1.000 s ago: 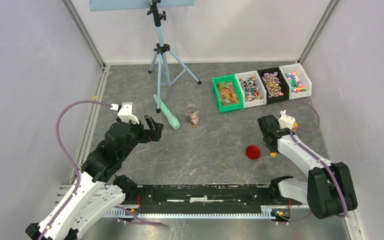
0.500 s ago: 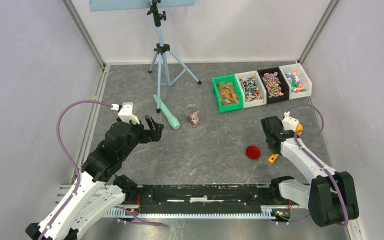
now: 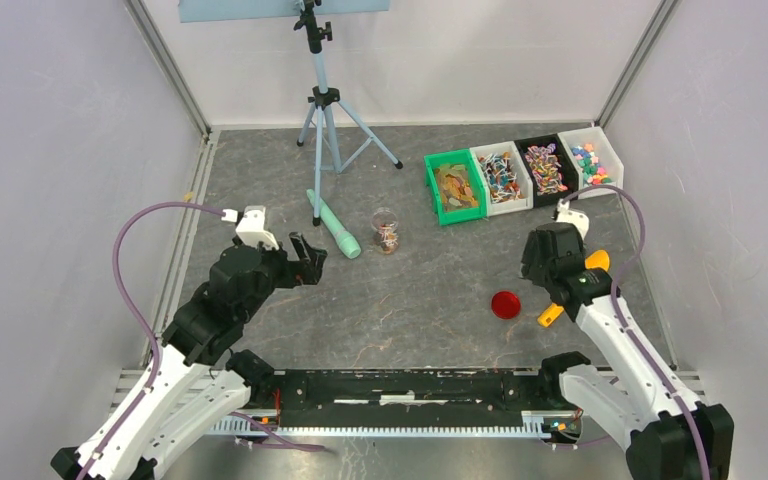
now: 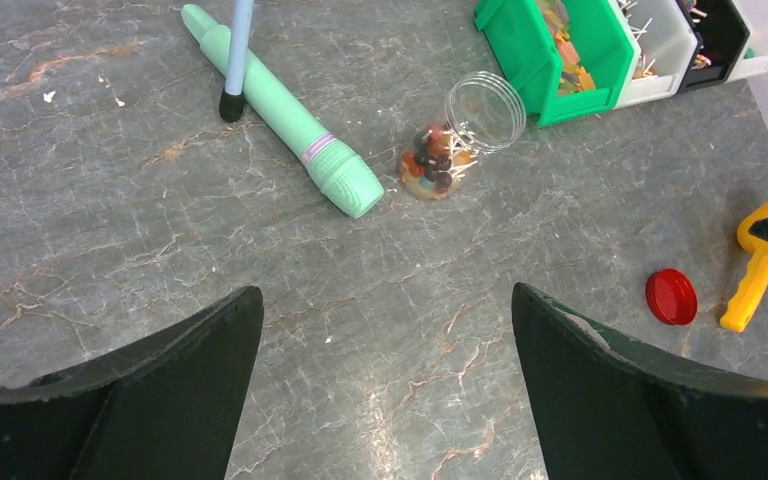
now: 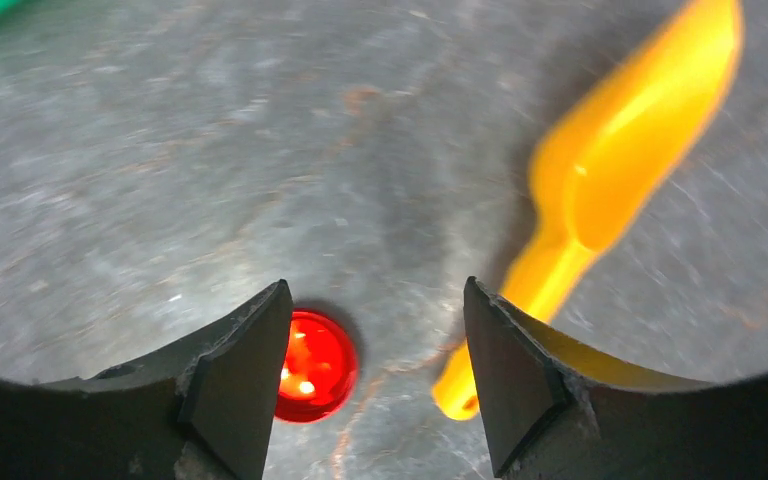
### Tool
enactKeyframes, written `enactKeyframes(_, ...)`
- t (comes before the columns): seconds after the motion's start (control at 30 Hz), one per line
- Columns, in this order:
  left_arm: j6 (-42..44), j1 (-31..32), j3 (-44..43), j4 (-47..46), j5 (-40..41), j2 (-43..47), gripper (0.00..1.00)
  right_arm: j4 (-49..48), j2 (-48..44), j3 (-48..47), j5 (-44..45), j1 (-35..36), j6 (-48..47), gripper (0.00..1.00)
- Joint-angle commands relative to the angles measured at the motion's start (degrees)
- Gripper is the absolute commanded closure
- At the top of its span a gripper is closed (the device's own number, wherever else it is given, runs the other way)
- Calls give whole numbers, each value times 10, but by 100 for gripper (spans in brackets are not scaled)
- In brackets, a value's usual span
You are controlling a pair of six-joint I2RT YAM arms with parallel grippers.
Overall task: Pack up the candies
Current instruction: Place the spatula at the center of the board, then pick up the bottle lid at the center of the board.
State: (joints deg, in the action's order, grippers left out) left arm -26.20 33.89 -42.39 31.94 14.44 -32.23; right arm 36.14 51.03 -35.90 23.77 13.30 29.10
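The grey marbled desk (image 3: pixel 410 300) carries four bins (image 3: pixel 452 216) at its far right, and these hold most candies (image 3: pixel 544 167). A few sit in the open jar (image 3: pixel 385 230). The left tool (image 4: pixel 385 300) and right tool (image 5: pixel 375 300) both gape, empty, the right one above the scoop (image 5: pixel 610 180) and lid (image 5: pixel 315 365). The candies look light, tiny and slippery, so they are probably better scooped than pinched.

- The top external view looks steeply down from behind the arms, far off, over the whole table (image 3: pixel 410 310).
- The left wrist view looks forward and down from mid height.
- The right wrist view faces down, close to the table, and is blurred.
- All three share the red lid (image 3: pixel 505 304) and the orange scoop (image 3: pixel 549 316); the first two also share the jar (image 3: pixel 386 230) of candies (image 4: pixel 430 165).
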Motion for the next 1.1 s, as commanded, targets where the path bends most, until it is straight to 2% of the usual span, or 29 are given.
enactKeyframes(0.0, 47, 1, -4, 6, -8, 6, 0, -76, -5, -22, -134, 34, -78, 32)
enactKeyframes(0.1, 55, 1, -8, 14, -4, 3, 0, -93, 6, -3, -138, 80, -56, 36)
enactKeyframes(0.23, 63, 1, -5, 17, 1, 0, 0, -137, 34, 34, -150, 138, -32, 49)
enactKeyframes(0.33, 65, 1, -5, 20, 0, -2, 0, -169, 62, 43, -174, 166, -41, 54)
enactKeyframes(0.43, 64, 0, -4, 22, -3, -3, 0, -174, 87, 43, -161, 186, -44, 61)
enactKeyframes(0.77, 64, 1, -5, 24, -7, -11, 0, -148, 148, 44, -111, 221, -38, 65)
enactKeyframes(1.07, 64, 1, -2, 20, -12, -9, 0, -109, 145, 31, -61, 221, -51, 64)
